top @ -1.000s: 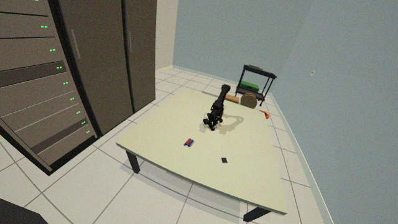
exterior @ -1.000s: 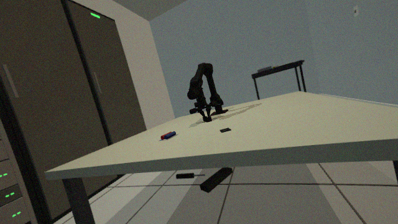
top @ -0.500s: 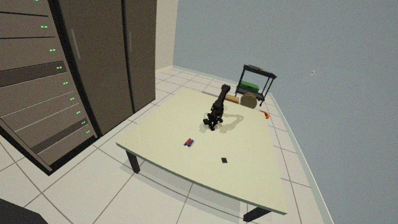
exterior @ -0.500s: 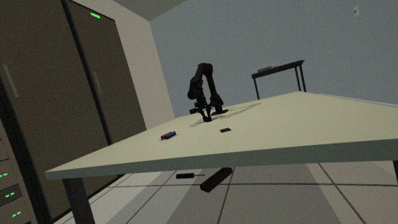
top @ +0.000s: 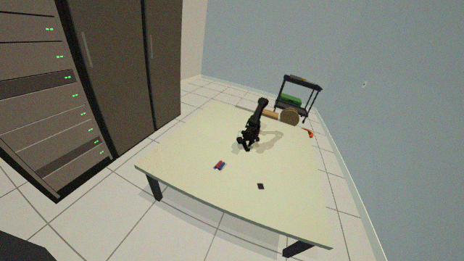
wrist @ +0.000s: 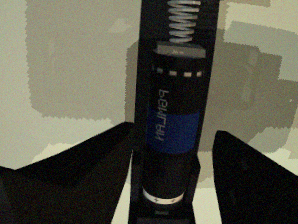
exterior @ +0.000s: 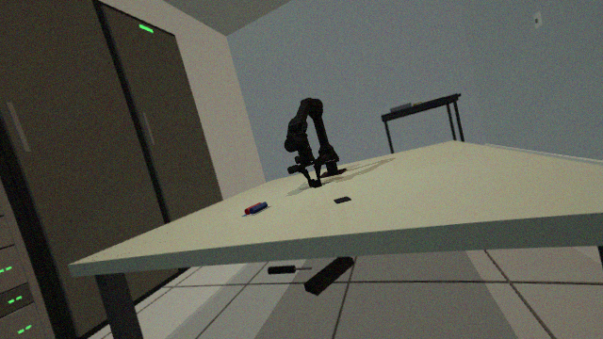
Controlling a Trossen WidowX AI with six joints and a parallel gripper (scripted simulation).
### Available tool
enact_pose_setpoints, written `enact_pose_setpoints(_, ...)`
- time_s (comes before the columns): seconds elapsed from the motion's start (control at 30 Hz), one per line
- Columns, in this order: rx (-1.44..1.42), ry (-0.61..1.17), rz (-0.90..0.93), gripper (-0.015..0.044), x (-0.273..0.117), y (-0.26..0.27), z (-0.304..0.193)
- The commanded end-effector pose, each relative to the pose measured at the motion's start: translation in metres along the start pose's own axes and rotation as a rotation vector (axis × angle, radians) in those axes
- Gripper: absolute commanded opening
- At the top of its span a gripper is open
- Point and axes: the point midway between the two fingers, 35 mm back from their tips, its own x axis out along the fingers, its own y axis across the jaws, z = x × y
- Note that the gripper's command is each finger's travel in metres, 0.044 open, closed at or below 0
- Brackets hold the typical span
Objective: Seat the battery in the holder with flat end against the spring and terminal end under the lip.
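The battery point(wrist: 175, 100), black with a blue band, lies lengthwise in the black holder point(wrist: 210, 30) in the wrist view. Its flat end is against the plate on the coil spring point(wrist: 182, 22). Its silver-ringed terminal end point(wrist: 162, 196) is at the holder's near end; whether it is under the lip I cannot tell. My gripper point(wrist: 174, 137) point(top: 244, 144) is open, with one finger on each side of the holder. The right finger stands clear of it; the left fingertip is very close to the holder's wall, and contact is unclear. In the top and exterior views the holder is too small and dark to judge.
On the table point(top: 196, 138) point(exterior: 448, 188), a red and blue pair of cylinders point(top: 219, 165) point(exterior: 255, 208) lies toward the front left. A small dark flat piece point(top: 260, 185) point(exterior: 342, 200) lies toward the front right in the top view.
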Motion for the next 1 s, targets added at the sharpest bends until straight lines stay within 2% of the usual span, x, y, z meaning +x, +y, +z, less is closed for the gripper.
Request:
enact_pose_setpoints(0.0, -0.001, 0.005, 0.005, 0.0162, -0.007, 0.000, -0.001)
enact_pose_setpoints(0.07, -0.001, 0.005, 0.005, 0.0162, -0.007, 0.000, -0.001)
enact_pose_setpoints(0.17, 0.000, 0.005, 0.004, 0.0241, -0.015, 0.000, -0.002)
enact_pose_setpoints(0.43, -0.001, 0.005, 0.005, 0.0440, -0.074, -0.004, -0.002)
enact_pose_setpoints(0.97, -0.001, 0.005, 0.005, 0.0440, -0.079, -0.004, -0.002)
